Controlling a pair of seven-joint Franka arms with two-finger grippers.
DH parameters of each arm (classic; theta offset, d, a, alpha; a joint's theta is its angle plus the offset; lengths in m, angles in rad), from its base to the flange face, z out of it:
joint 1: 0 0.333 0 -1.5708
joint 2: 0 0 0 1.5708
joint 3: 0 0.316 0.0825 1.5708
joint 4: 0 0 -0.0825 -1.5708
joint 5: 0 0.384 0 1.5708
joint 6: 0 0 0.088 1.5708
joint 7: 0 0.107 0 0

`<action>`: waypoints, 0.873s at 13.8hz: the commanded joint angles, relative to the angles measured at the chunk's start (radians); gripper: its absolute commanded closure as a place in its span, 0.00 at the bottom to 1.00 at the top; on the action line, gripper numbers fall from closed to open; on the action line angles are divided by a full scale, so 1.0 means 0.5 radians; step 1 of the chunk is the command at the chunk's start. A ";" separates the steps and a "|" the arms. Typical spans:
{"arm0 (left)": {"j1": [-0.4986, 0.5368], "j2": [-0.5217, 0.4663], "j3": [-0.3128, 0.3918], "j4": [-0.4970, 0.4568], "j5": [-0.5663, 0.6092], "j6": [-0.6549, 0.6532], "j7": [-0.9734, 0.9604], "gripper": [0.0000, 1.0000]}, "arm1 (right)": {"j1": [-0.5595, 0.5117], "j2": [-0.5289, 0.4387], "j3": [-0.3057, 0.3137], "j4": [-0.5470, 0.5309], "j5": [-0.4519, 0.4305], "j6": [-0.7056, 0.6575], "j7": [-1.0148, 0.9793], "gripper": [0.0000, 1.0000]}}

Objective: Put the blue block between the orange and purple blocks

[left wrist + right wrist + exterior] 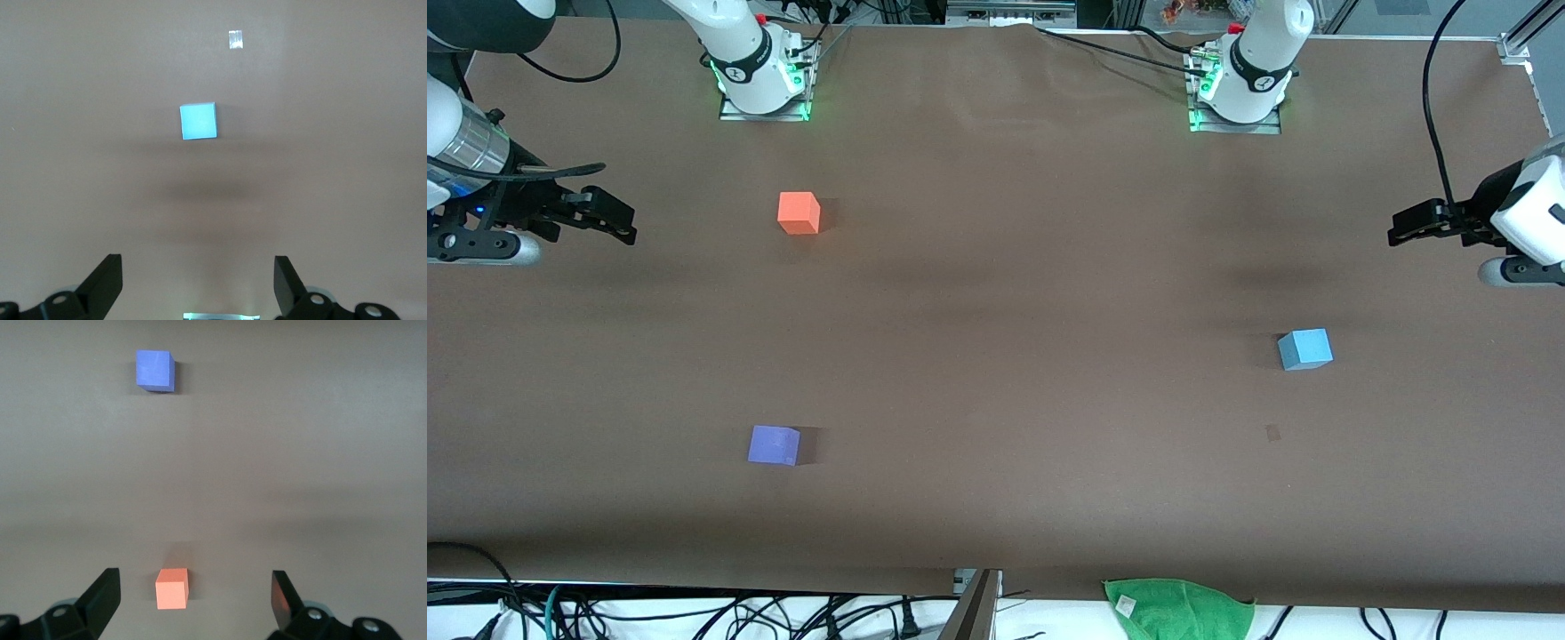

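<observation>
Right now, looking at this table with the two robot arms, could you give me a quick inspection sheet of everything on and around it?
Surface: brown table, one small mark.
Job's things: blue block toward the left arm's end; orange block and purple block toward the right arm's end, purple nearer the camera.
Clutter: green cloth at the near edge.
End effectors: left end effector and right end effector open at the table's ends, the left moving, the right waiting.
Cables: black cables below the near edge.
Surroundings: metal framing and equipment beyond the far edge.

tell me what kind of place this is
Most likely a robotics lab bench: two arms bolted along a brown-covered table, loose cables along its edge, and only an orange block, purple block and blue block laid out.
</observation>
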 commanded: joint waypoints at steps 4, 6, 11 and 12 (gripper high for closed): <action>0.010 0.107 -0.004 0.062 0.027 -0.030 -0.006 0.00 | -0.014 0.003 0.003 0.020 0.021 -0.024 -0.021 0.00; 0.047 0.178 -0.001 0.059 0.024 0.016 0.000 0.00 | -0.014 0.006 0.003 0.020 0.021 -0.021 -0.021 0.00; 0.062 0.356 -0.001 -0.024 0.036 0.295 -0.003 0.00 | -0.014 0.006 0.003 0.020 0.021 -0.024 -0.021 0.00; 0.065 0.389 -0.001 -0.082 0.030 0.399 -0.003 0.00 | -0.014 0.006 0.003 0.020 0.021 -0.024 -0.021 0.00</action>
